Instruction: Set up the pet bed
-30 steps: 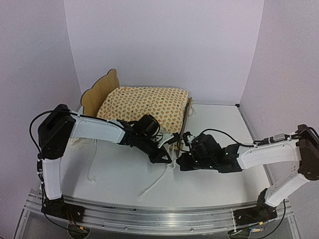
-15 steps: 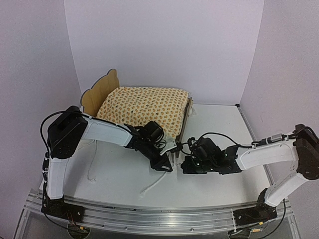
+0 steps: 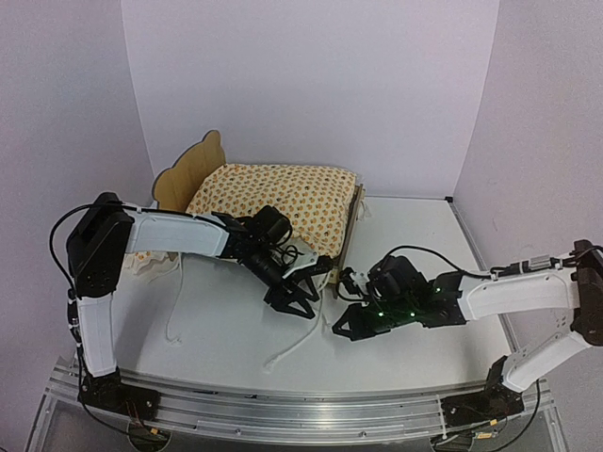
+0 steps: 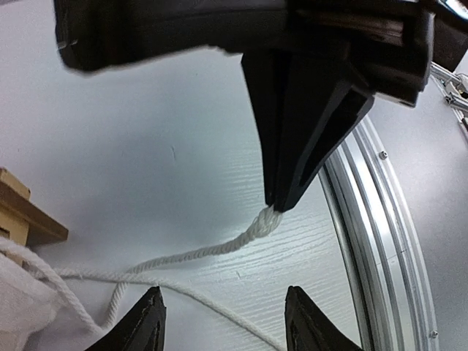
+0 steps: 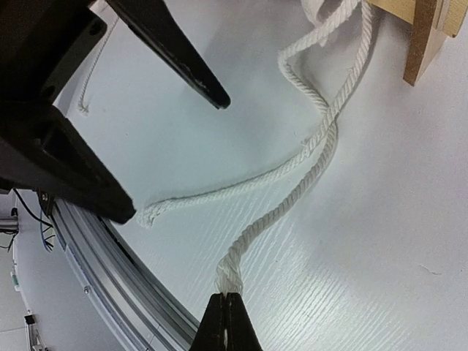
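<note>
The pet bed [image 3: 188, 172] stands at the back left, a plywood frame with a scalloped headboard, and the orange-dotted cushion [image 3: 273, 196] lies in it. White rope ties [image 3: 300, 341] trail from its footboard corner [image 3: 350, 226] across the table. My right gripper [image 5: 228, 311] is shut on the frayed end of one tie [image 5: 292, 194], low over the table. My left gripper [image 4: 223, 311] hangs open just left of it, above the second tie [image 4: 219, 308], which lies loose below. Nothing sits between the left fingers [image 4: 152, 307].
The metal rail [image 3: 301, 405] runs along the near table edge, close to both grippers. A bit of dotted cloth [image 3: 141, 261] shows under the left arm. Another thin tie [image 3: 173, 301] lies at the left. Walls close in on both sides.
My left gripper has opened and drawn back a little toward the bed. The right gripper, still shut on its tie end, has shifted nearer the rail.
</note>
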Tool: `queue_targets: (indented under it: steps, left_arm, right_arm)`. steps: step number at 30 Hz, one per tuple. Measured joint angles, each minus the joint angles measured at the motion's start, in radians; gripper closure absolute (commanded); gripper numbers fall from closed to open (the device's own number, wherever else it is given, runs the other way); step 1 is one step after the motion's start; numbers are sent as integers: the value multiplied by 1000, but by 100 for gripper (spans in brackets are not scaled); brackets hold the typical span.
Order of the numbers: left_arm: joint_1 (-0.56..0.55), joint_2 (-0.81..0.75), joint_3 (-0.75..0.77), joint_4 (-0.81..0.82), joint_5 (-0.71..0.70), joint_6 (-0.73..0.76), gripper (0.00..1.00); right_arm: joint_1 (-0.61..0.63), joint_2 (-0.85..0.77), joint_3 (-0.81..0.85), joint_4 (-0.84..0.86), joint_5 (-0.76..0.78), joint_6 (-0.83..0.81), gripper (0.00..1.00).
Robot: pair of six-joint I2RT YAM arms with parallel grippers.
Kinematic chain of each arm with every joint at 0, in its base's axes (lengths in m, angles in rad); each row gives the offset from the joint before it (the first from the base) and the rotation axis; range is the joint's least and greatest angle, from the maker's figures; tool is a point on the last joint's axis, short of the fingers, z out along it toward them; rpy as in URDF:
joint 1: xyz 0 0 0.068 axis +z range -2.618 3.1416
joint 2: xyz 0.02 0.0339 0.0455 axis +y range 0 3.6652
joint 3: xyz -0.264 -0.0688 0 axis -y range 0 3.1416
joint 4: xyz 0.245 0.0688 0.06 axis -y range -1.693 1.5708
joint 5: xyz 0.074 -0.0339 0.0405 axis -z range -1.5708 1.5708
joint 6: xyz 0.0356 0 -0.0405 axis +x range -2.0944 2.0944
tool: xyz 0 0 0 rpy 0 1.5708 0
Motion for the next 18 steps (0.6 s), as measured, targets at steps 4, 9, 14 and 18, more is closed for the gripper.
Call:
queue_targets:
  steps: [4,9,14,18]
  left_arm:
    - [-1,7,0,75,53,50,43]
    - [-6,23,-8,126,81,121,43]
    - [-7,29,-47,138,86,158,43]
    - [-5,29,-62,180,81,140,58]
  right_arm:
    - [-16,68,39,6,12,9,100]
    - [-30,117,57,70,18,23,100]
    - [-31,115,56,128,18,45,100]
    - [-32,116,56,137,6,50,100]
